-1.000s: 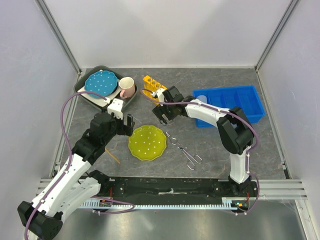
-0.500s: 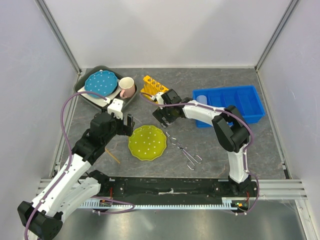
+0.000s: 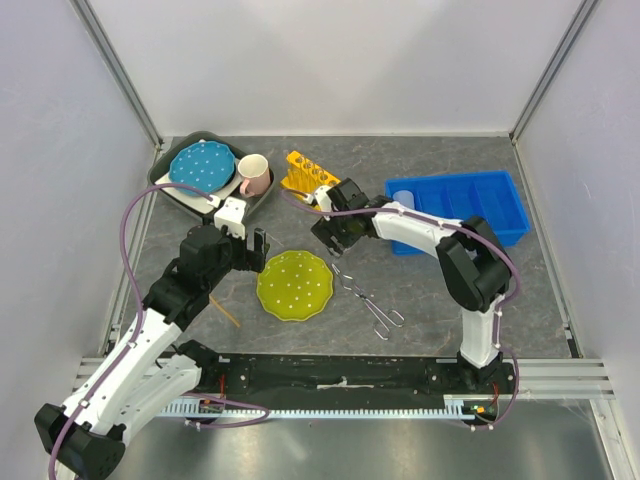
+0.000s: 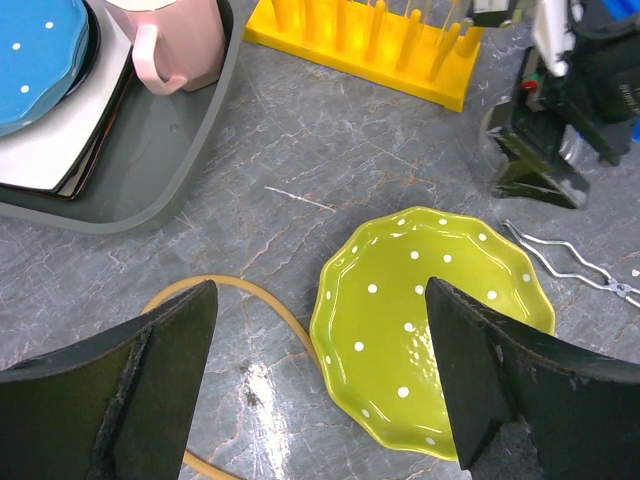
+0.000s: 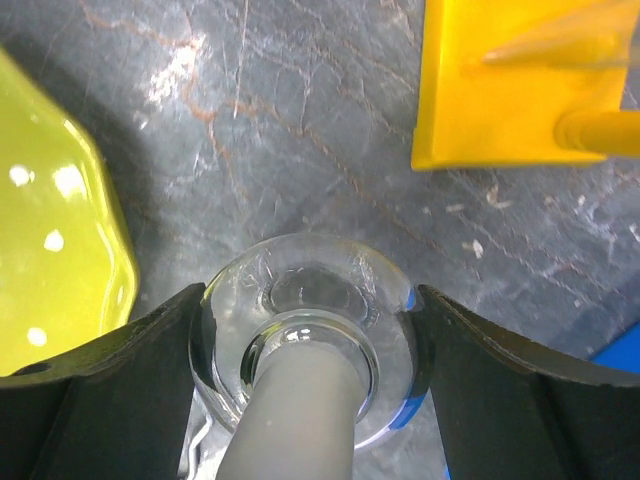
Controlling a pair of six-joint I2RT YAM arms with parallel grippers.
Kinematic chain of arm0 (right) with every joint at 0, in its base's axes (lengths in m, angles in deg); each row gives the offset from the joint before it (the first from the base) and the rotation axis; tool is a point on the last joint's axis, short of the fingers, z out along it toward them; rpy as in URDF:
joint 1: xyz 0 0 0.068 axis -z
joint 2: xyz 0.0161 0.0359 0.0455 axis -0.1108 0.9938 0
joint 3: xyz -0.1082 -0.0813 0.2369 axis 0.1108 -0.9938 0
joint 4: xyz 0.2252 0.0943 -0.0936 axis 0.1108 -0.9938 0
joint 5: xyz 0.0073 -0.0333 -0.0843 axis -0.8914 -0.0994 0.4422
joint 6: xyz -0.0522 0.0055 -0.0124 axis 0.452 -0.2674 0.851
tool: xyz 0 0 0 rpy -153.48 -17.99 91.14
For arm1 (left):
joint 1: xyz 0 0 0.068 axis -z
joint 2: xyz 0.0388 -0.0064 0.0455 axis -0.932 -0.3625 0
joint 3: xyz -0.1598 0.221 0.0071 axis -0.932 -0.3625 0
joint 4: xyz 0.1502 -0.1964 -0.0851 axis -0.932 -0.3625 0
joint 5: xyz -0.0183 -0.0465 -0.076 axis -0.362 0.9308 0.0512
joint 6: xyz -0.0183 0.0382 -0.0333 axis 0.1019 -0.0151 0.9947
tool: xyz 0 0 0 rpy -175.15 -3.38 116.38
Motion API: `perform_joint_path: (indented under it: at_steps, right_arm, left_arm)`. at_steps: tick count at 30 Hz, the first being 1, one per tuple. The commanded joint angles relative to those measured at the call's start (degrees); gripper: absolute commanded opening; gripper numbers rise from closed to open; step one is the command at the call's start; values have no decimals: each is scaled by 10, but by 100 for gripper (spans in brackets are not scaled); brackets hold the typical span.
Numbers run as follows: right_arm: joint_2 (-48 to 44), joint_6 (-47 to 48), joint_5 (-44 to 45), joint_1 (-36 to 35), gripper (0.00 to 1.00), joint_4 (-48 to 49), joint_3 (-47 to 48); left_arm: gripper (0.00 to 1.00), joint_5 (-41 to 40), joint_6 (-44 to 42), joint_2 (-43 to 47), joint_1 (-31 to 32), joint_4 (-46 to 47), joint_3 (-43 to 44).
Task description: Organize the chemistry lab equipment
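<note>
Your grey table (image 3: 430,290) carries the blue bin (image 3: 480,200) at the right rear. At the left rear, the grey tray (image 4: 150,170) holds the blue plate (image 3: 200,165) and the pink mug (image 4: 170,40). The green plate (image 3: 294,285) lies mid-table, nearer the arms. Your left gripper (image 3: 257,250) hangs over that plate's left edge with its jaws spread wide and nothing between them. The yellow rack (image 4: 360,45) stands at the rear, just right of the tray, and at least 1 clear tube (image 5: 560,45) sits in it. Your right gripper (image 3: 333,238) points down between the rack and the green plate. Its jaws are closed on the flask (image 5: 310,290), with 1 finger pressed against each side of the round clear body and the white neck facing the wrist camera. You cannot tell from these views whether the flask's base touches the table. The tongs (image 3: 368,300) lie flat on the table just right of the green plate, near the right gripper but apart from it. A tan hose (image 4: 265,300) curls on the table left of the green plate.
</note>
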Motion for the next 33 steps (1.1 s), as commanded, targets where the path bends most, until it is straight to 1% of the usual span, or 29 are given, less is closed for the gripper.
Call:
perform_joint_path:
  at_steps: [1,7,10,13,19,24,26,28,29,31,32,33]
  right_arm:
    - [-86,23,2,0,30,-5,-19]
    - [-142,43,-36,1,29,-23,-42]
    - [-174,54,-41,7,29,-36,-49]
    - [-206,56,-56,34,29,-51,-48]
    - [-251,55,-71,123,29,-67,-37]
    - [-243,62,-59,217,29,-86,-4]
    - [-231,82,-65,256,30,-106,22]
    - [-210,106,-71,279,30,-120,41]
    - [-201,138,-77,298,31,-135,59]
    - [-178,170,-86,316,31,-148,76]
    - [-168,217,-92,329,32,-171,96]
    - [-150,240,-102,336,32,-187,108]
  left_arm:
    - [91,0,-14,7,0,17,2]
    - [91,-1,-14,10,0,16,1]
    - [91,-3,-13,12,0,16,1]
    - [91,-4,-13,13,0,16,0]
    - [91,1,-12,7,0,16,2]
    - [91,3,-12,7,0,15,1]
    - [91,3,-12,8,0,15,1]
    - [91,3,-12,8,0,15,1]
    - [91,4,-12,7,0,15,1]
    - [91,5,-12,6,0,15,2]
    - [91,5,-12,6,0,16,1]
    - [91,5,-12,6,0,15,1]
